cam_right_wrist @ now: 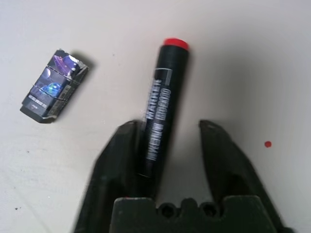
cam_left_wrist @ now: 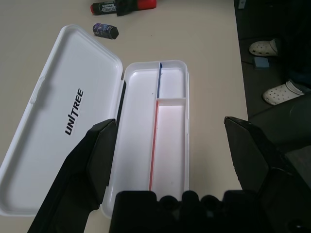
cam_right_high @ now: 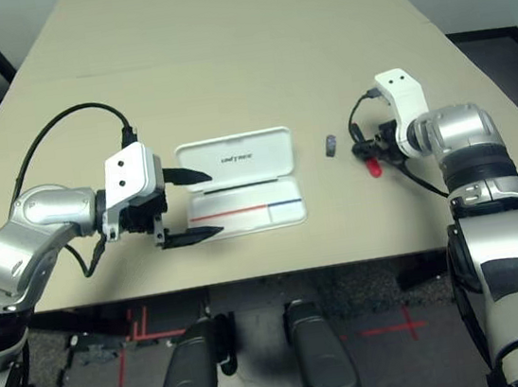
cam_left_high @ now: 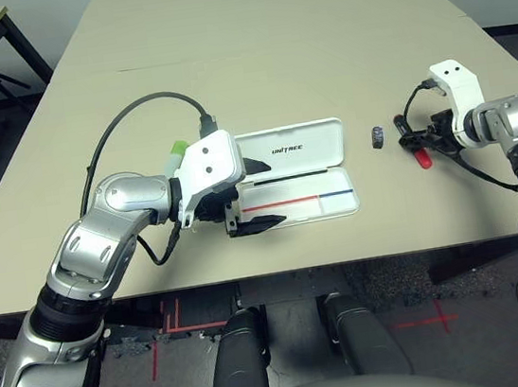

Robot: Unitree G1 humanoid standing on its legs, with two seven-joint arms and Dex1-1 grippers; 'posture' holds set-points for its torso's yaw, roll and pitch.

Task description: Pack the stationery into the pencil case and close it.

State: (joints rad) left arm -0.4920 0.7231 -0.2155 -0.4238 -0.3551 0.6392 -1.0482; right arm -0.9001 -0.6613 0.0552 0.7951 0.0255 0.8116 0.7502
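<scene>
**Right tool around the red marker, case lying open**

The right tool point(cam_right_wrist: 167, 145) is low on the worktop point(cam_left_high: 252, 70) with its two black fingers point(cam_right_wrist: 228, 160) on both sides of the red marker point(cam_right_wrist: 163, 111). One finger touches the marker's black body; the other stands a little apart from it, so the jaws are narrow but not pressed together on it. The marker lies flat, its red end pointing away from the tool. Just beside it, toward the case, lies the small dark block point(cam_right_wrist: 53, 87), apart from the marker.

The left tool point(cam_left_wrist: 177, 155) is spread wide and holds nothing. It hovers at the left end of the pencil case point(cam_left_high: 301, 183), one finger over the lid and one near the front edge of the tray. The case is open and flat, the lid with the black "UNITREE" lettering on the far side, the tray with the red and blue lines nearer the robot. A pale green highlighter point(cam_left_high: 175, 154) shows behind the left wrist.
</scene>
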